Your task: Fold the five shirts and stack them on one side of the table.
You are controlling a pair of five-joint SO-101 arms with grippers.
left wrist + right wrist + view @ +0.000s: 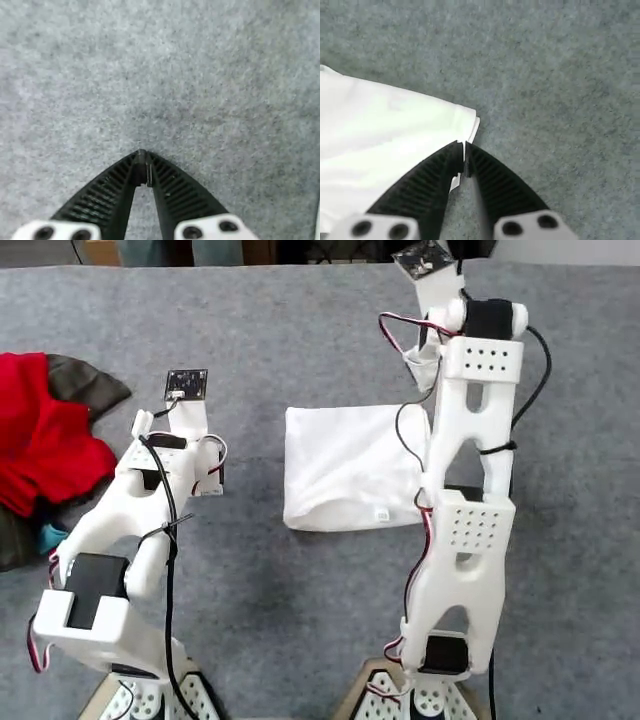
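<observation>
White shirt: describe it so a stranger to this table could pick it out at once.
On the grey table, look beside the right arm, towards the middle. The white shirt lies there folded into a rough square, the only white cloth; the other clothes are a red and dark heap at the left edge.

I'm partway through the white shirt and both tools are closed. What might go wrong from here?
1. The right tool is shut in the air above the very edge of the folded white fabric shirt. Whether it will pinch cloth is unclear, so a pull may miss or undo the fold.
2. The crumpled red fabric shirt lies heaped on a dark grey shirt; lifting it may drag both.
</observation>
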